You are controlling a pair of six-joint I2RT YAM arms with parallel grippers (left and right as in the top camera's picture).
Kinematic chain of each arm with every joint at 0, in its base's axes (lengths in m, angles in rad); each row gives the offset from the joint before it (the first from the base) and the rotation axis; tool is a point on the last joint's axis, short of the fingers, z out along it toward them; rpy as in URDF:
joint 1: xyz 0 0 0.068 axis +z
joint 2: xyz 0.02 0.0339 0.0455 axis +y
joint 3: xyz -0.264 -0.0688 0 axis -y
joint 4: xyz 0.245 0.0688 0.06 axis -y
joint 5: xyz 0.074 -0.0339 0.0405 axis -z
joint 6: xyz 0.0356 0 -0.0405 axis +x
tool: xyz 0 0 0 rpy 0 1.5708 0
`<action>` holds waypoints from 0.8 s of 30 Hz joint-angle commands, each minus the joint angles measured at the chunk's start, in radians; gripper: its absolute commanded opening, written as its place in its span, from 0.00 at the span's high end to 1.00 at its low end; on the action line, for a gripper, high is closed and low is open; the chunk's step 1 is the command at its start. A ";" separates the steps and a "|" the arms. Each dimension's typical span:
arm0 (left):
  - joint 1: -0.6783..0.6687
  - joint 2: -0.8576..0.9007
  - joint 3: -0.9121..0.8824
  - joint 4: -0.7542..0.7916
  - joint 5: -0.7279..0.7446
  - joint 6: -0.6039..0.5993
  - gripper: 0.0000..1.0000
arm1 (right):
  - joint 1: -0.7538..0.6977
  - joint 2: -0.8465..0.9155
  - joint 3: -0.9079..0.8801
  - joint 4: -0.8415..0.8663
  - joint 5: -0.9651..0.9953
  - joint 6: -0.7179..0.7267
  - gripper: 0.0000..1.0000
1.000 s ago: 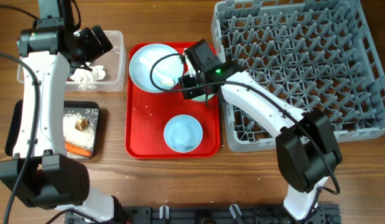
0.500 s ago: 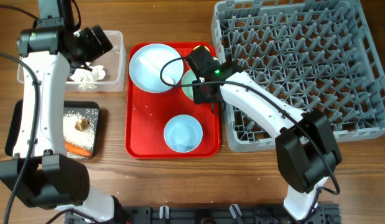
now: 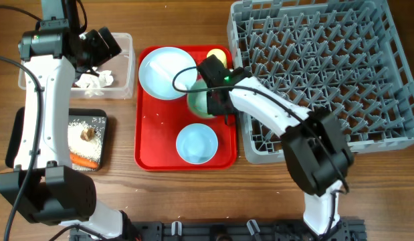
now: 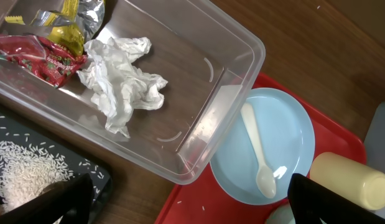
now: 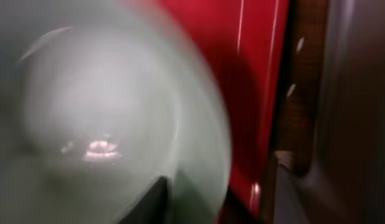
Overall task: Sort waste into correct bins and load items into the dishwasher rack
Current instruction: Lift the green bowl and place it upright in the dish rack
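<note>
My right gripper (image 3: 213,94) is closing on the rim of the mint bowl (image 3: 200,102), which is tilted on the red tray's right side; in the right wrist view the bowl (image 5: 99,124) is blurred and fills the left and middle of the frame, with its rim between my fingers. The yellow cup (image 3: 217,57) lies behind it. The light blue plate (image 3: 163,72) holds the white spoon (image 4: 257,152). The light blue bowl (image 3: 196,143) sits at the tray's front. My left gripper (image 3: 99,43) is open and empty above the clear tub (image 4: 242,46), which holds the napkin (image 4: 120,81) and wrappers (image 4: 46,43).
The grey rack (image 3: 320,67) stands at the right, just past the red tray (image 3: 150,144). The black tray (image 3: 103,157) at the front left holds rice (image 3: 78,127), a brown scrap (image 3: 87,134) and the carrot (image 3: 84,161). A few rice grains lie on the red tray.
My right gripper has tilted the mint bowl and shifted it slightly toward the front, uncovering the yellow cup. The left arm has not moved.
</note>
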 commanded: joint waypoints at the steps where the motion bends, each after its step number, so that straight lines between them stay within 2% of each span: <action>1: 0.003 0.010 -0.007 0.003 -0.010 -0.008 0.00 | 0.002 0.025 0.006 0.004 -0.008 -0.031 0.96; 4: 0.003 0.010 -0.007 0.003 -0.010 -0.008 0.00 | 0.001 0.018 0.025 0.006 -0.002 -0.077 0.96; 8: 0.003 0.010 -0.007 0.003 -0.010 -0.009 0.00 | -0.025 -0.092 0.139 -0.021 0.051 -0.185 0.96; 10: 0.003 0.010 -0.007 0.003 -0.010 -0.009 0.00 | -0.039 -0.159 0.206 -0.029 0.139 -0.264 0.96; 13: 0.003 0.010 -0.007 0.003 -0.010 -0.009 0.00 | -0.061 -0.254 0.236 0.044 0.401 -0.408 0.96; 15: 0.003 0.010 -0.007 0.003 -0.010 -0.009 0.00 | -0.106 -0.243 0.230 0.172 0.629 -0.522 0.96; 18: 0.003 0.010 -0.007 0.003 -0.010 -0.009 0.00 | -0.209 -0.162 0.229 0.445 0.667 -0.722 0.96; 20: 0.003 0.010 -0.007 0.003 -0.010 -0.008 0.00 | -0.253 -0.109 0.229 0.566 0.711 -0.833 0.96; 22: 0.003 0.010 -0.007 0.003 -0.010 -0.008 0.00 | -0.309 -0.022 0.229 0.736 0.836 -1.086 0.96; 24: 0.003 0.010 -0.007 0.003 -0.010 -0.008 0.00 | -0.343 0.049 0.229 0.805 0.845 -1.256 0.96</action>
